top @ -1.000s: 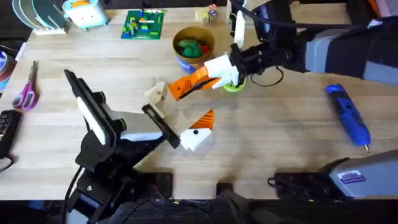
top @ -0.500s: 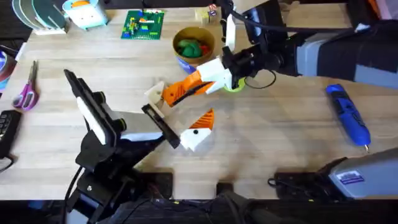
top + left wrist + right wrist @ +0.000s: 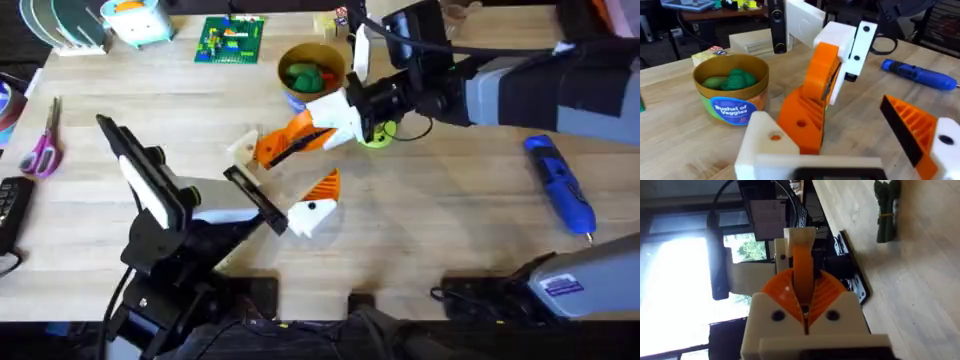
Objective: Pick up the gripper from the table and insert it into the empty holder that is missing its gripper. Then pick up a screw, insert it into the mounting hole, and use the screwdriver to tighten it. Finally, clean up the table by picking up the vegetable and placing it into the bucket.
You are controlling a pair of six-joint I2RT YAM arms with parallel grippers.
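My right gripper [image 3: 325,125] is shut on the gripper [image 3: 280,143], a bare orange ribbed piece held tilted over the table's middle. Its low end is close against the cream holder [image 3: 243,148], and I cannot tell if they touch. The holder [image 3: 765,142] forms one finger of my open left gripper [image 3: 288,165]; the other finger carries an orange fin [image 3: 322,190]. In the left wrist view the orange gripper [image 3: 802,117] stands right beside the holder. The blue screwdriver [image 3: 560,185] lies at the right. A dark green vegetable [image 3: 886,212] lies on the table. The bucket [image 3: 312,52] holds green toys. The screw is out of view.
A lime-green disc [image 3: 377,138] lies under the right arm's wrist. Pink scissors [image 3: 42,145] lie at the left edge. A green brick plate [image 3: 230,40] and small wooden blocks [image 3: 330,22] sit along the far edge. Bare wood lies between the fin and the screwdriver.
My right gripper has carried the orange gripper leftward, bringing its low end up to the holder. The left arm has shifted slightly to the left.
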